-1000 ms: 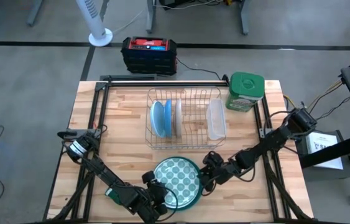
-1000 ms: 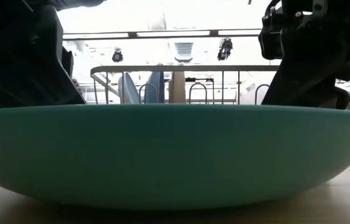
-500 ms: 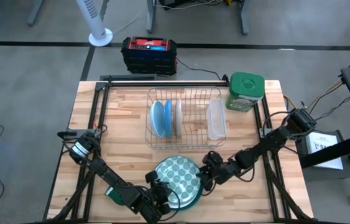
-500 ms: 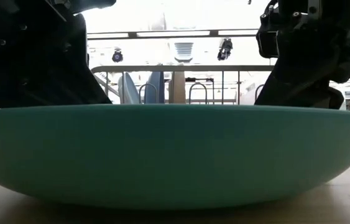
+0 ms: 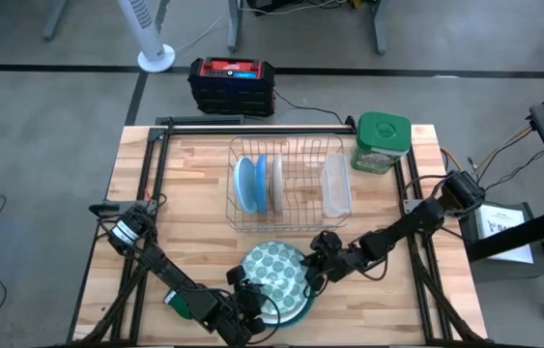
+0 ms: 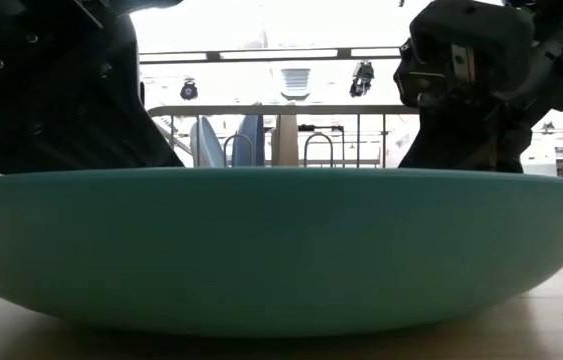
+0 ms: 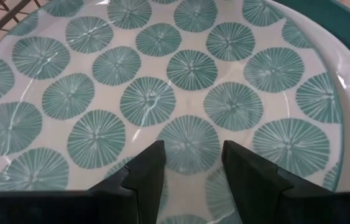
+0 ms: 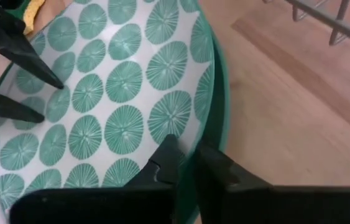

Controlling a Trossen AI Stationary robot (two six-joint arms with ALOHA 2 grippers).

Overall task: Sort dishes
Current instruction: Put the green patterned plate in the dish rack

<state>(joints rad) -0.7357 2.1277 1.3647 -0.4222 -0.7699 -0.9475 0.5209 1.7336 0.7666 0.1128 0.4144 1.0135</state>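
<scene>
At table's front edge, right pincer [image 8: 186, 163] closing at teal-rimmed plate [image 5: 276, 275] rim, left pincer [image 7: 190, 163] apart, fingertips hidden.

high: overhead, angled down; low: table-level, close behind plate [image 6: 281, 250]; wrists: close, apparently same plate

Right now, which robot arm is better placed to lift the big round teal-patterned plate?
Probably the right. The right gripper is closing at the big round teal-patterned plate's rim, while the left gripper hovers open over the plate's face.

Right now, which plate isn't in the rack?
The large teal-patterned plate, on top of other dishes in front of the rack. The light blue plates stand upright in the rack.
</scene>
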